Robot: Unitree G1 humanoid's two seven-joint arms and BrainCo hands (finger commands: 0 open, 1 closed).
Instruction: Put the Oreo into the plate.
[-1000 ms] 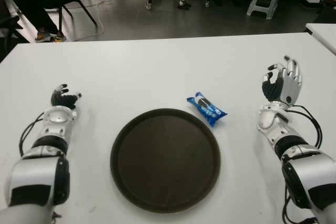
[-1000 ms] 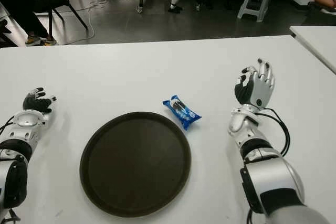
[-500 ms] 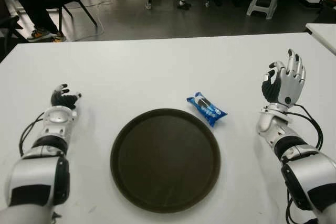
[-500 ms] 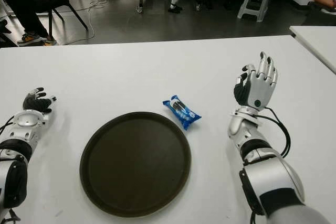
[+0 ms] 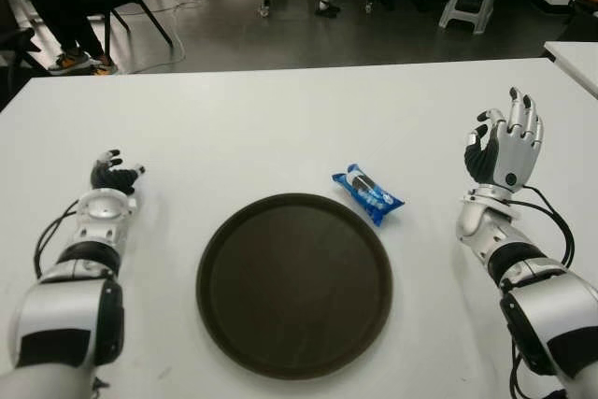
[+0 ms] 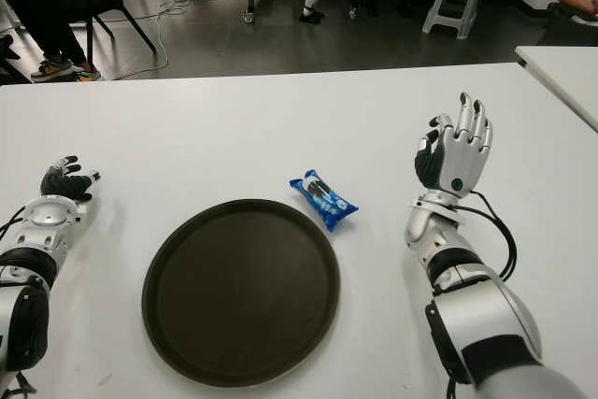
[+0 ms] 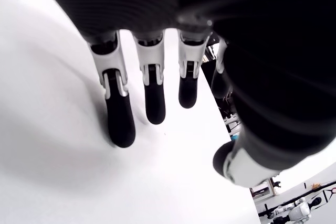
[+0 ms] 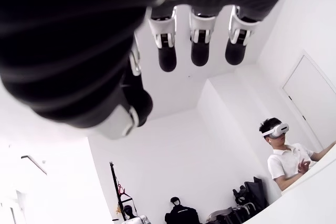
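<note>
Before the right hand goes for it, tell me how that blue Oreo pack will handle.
The Oreo pack looks like a small glossy wrapper, so probably light and a bit slippery. It lies flat on the table beside the plate, so rolling seems unlikely. Its crimped ends may crumple, and the biscuits inside could crack if squeezed.

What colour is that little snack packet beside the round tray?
Blue, with white and dark print: the small Oreo packet shows best in the left eye view.

head eyes look down on the table (image 5: 280, 119); wrist cameras sit close behind each robot hand.
</note>
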